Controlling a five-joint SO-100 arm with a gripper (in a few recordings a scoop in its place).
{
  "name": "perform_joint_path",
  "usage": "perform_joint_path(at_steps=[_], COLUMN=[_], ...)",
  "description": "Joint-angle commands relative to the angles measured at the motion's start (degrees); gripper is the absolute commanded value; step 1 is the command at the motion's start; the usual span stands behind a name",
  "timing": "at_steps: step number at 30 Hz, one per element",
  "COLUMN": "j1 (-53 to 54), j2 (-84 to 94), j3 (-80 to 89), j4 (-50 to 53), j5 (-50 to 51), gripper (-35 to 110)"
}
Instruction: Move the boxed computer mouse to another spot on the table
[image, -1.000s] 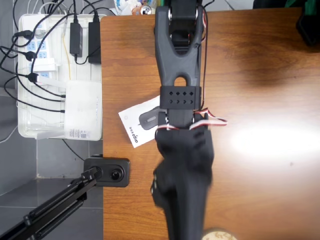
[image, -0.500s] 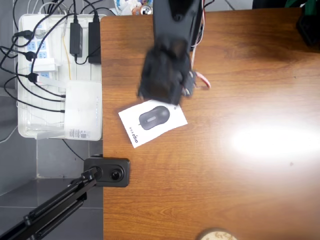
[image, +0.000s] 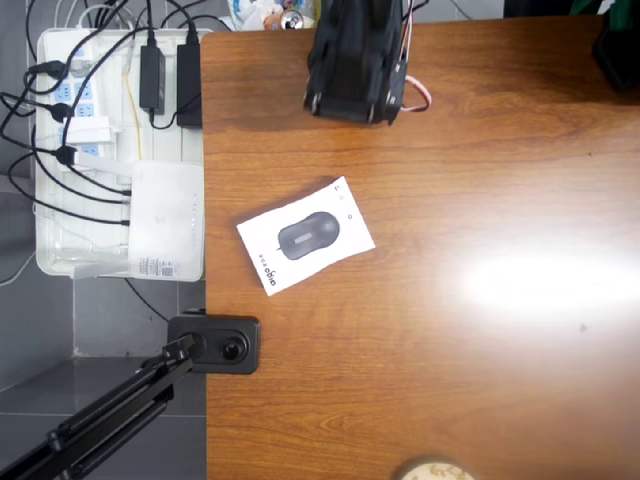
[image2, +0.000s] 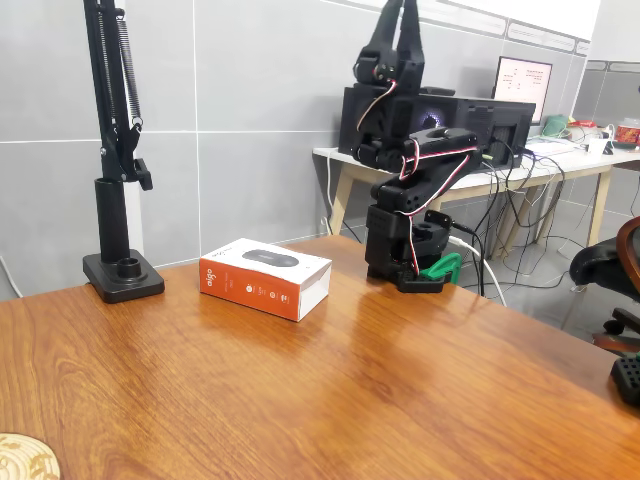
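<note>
The boxed computer mouse (image: 305, 237) lies flat on the table (image: 480, 350) near its left edge in the overhead view, white top with a dark mouse pictured, turned at a slant. In the fixed view the box (image2: 265, 278) shows its orange side and nothing touches it. My arm is folded up over its base at the table's far edge (image: 355, 60). The gripper (image2: 400, 200) points straight up at the top of the arm, well away from the box. How its jaws stand is not clear.
A white tray (image: 60, 150) of power strips and cables and a white router-like device (image: 167, 220) sit off the table's left edge. A black stand base (image: 215, 343) is clamped at that edge, below the box. A round cork coaster (image: 432, 470) lies at the near edge.
The arm, stretched out over the box a second ago, has pulled back and folded up at the far edge. The box lies where it was.
</note>
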Motion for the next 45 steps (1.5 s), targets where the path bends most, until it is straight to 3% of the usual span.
perform_joint_path(at_steps=[1, 11, 20, 45], j1=[-0.79, -2.55, -4.92, -5.01], j2=[3.25, 16.08, 16.08, 16.08], j3=[-0.09, -0.09, -0.09, -0.09], j4=[0.35, 0.35, 0.44, 0.44], j5=[-0.79, 0.09, 14.50, 14.85], gripper=[0, 0, 0, 0])
